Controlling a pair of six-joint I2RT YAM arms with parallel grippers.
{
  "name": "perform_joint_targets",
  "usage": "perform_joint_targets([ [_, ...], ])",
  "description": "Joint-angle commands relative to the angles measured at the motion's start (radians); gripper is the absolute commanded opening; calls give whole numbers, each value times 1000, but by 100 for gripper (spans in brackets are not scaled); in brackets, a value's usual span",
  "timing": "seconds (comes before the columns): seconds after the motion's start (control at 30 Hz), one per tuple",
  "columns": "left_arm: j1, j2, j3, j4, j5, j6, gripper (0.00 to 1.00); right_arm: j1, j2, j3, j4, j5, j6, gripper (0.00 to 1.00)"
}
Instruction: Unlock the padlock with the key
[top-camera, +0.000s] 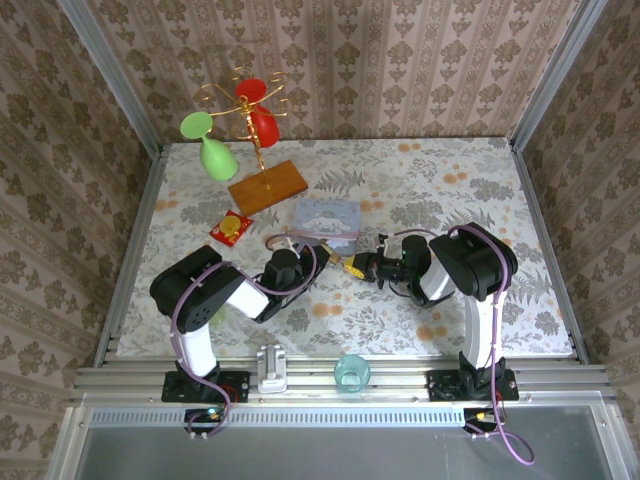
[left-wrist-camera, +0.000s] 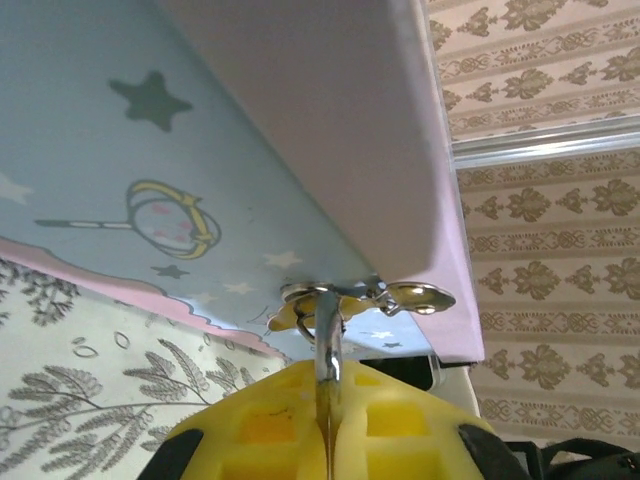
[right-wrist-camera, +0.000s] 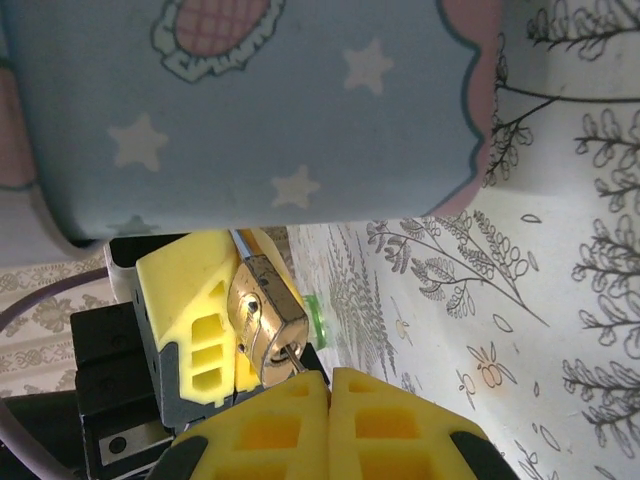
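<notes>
1. On the table (top-camera: 450, 200), near its middle, we note the tin (top-camera: 325, 217) lying flat, with both arms reaching in just in front of it.
2. Left gripper (left-wrist-camera: 328, 390): fingers clamped on the padlock (right-wrist-camera: 265, 322), close under the tin's near edge.
3. Right gripper (right-wrist-camera: 328, 385): fingers pressed together on the key (right-wrist-camera: 291, 361), facing the left one.
4. Padlock: brass body tilted, held between the two grippers, shackle end toward the tin.
5. Key: its thin stem meets the padlock's face. We cannot tell how deep it sits.
</notes>
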Motion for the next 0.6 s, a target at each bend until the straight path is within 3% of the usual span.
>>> perform_joint_targets([
  [0.0,-50,-20,32,139,129,-27,0,10,-24,21,13,85,-8,0],
  [0.37,-63,-7,56,134,126,-14,0,50,-94,-45,10,224,-24,0],
  [0.57,-70,21,60,136,133,-18,0,148,-134,-54,2,342,-73,0],
])
